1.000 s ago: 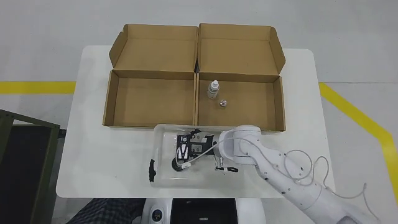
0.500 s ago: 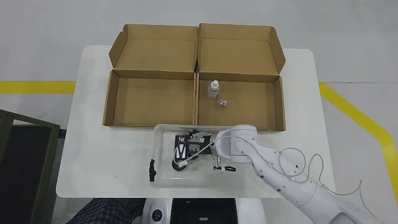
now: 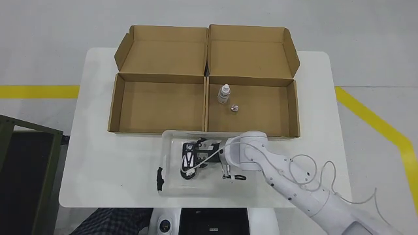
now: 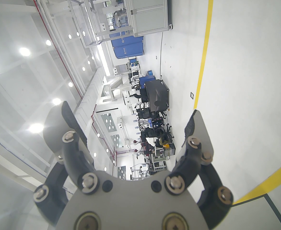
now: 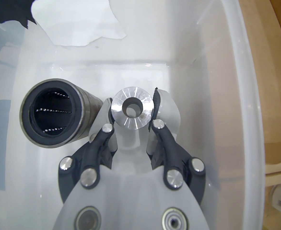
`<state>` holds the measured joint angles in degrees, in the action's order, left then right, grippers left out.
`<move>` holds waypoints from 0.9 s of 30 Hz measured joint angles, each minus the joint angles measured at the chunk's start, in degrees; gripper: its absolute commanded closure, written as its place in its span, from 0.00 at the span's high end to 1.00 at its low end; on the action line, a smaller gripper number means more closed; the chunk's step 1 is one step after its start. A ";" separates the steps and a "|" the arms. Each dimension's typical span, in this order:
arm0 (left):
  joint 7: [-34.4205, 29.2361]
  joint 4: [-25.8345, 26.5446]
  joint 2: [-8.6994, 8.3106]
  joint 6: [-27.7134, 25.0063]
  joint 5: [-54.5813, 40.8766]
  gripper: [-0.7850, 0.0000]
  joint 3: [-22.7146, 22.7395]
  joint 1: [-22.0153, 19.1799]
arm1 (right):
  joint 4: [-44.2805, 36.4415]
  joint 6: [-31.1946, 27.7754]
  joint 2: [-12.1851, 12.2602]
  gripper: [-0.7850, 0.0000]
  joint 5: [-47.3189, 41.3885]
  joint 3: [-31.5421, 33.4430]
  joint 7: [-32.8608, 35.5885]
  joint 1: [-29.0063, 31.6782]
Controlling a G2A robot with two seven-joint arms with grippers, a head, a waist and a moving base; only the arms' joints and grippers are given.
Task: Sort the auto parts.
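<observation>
A black-ended steel bearing cylinder [image 5: 50, 112] lies just beside my right gripper [image 5: 132, 110], which clasps a silver round metal bushing [image 5: 140, 118] inside the clear plastic bin [image 5: 229, 72]. The right-hand cardboard box [image 3: 287, 114] holds a white bottle [image 3: 224, 93] and a silver knob [image 3: 234, 109]. My left gripper [image 4: 131, 110] hangs released.

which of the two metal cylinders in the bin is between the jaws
The small shiny bushing, clamped between the jaws; the larger black-rimmed bearing lies beside them.
</observation>
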<state>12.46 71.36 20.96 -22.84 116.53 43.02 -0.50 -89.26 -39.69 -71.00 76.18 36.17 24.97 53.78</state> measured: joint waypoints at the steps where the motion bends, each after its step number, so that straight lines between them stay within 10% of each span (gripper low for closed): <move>1: 0.00 0.00 0.00 0.00 0.00 1.00 0.00 0.00 | -0.09 -0.06 -0.01 0.00 -0.03 0.07 -0.07 0.05; 27: 0.00 0.00 0.00 0.00 0.00 1.00 0.00 0.00 | -22.59 -6.73 5.86 0.00 -4.53 19.61 -5.62 14.49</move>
<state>12.46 71.36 20.96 -22.84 116.53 43.02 -0.50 -111.85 -46.42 -65.14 71.64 55.77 19.35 68.27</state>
